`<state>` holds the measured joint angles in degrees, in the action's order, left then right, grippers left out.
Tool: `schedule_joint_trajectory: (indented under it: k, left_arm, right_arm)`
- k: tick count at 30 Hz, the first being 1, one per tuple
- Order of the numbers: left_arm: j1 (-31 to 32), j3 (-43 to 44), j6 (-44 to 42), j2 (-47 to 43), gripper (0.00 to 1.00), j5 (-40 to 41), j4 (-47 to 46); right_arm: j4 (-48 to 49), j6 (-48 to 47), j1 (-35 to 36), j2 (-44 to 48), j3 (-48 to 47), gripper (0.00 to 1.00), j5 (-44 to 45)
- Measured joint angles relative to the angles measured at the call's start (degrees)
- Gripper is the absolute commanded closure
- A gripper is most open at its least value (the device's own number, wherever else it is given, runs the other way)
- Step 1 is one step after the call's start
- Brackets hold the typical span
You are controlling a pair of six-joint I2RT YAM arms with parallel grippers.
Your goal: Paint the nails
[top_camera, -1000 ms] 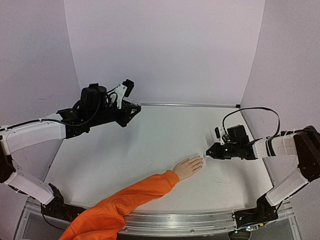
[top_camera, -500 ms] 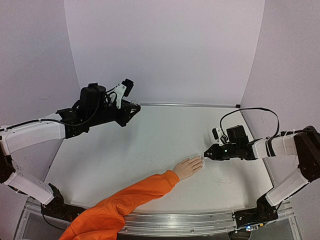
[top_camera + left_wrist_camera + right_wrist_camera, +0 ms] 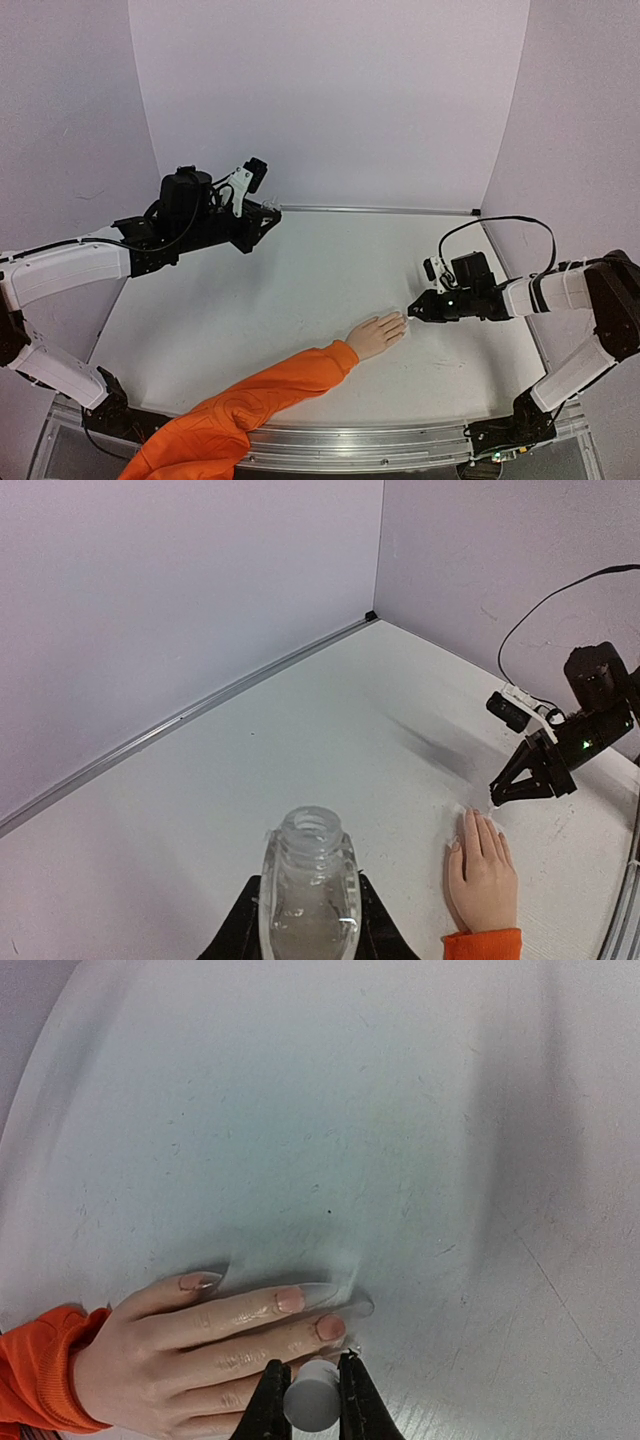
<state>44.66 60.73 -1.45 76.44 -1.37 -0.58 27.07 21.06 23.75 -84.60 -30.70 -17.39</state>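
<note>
LAB BENCH: A pale mannequin hand point(image 3: 377, 335) in an orange sleeve point(image 3: 250, 400) lies palm down on the white table point(image 3: 300, 290). Seen from above, it sits at about 5 o'clock from the table's middle, fingers pointing toward 2 o'clock. The nails point(image 3: 290, 1300) are peach-pink, hardly darker than the skin, and face up at the fingertips. The right wrist camera shows three of them plainly. The right gripper point(image 3: 413, 308) hovers low at 3 o'clock from those fingertips, just beside them. Its jaws are clenched on a small white cap point(image 3: 310, 1407) whose round end faces the wrist camera. Beyond the cap a thin pale tip, possibly a brush, seems to sit just beside the nearest nail. The view there is too blurred to say whether it touches. At 10 o'clock across the table, well apart from the mannequin hand, the left gripper point(image 3: 268, 214) hangs in the air. It grasps a clear bottle point(image 3: 308, 880) upright between its black fingers point(image 3: 237, 938), and the bottle's ribbed neck is open at the top. From the left wrist camera, the mannequin hand shows at 4 o'clock of the bottle, with the right gripper at the hand's 1 o'clock. Pale lilac walls point(image 3: 330, 100) close in the table at the back and on both sides. The orange sleeve trails off the near edge at 7 o'clock.
</note>
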Motion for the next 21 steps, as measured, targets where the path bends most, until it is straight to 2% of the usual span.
schedule_joint_trajectory:
  k: [21]
  left_arm:
    - [-0.1, 0.0, 0.0, 0.0, 1.0, 0.0, 0.0]
  right_arm:
    - [0.0, 1.4, 0.1, -1.6, -0.8, 1.0, 3.2]
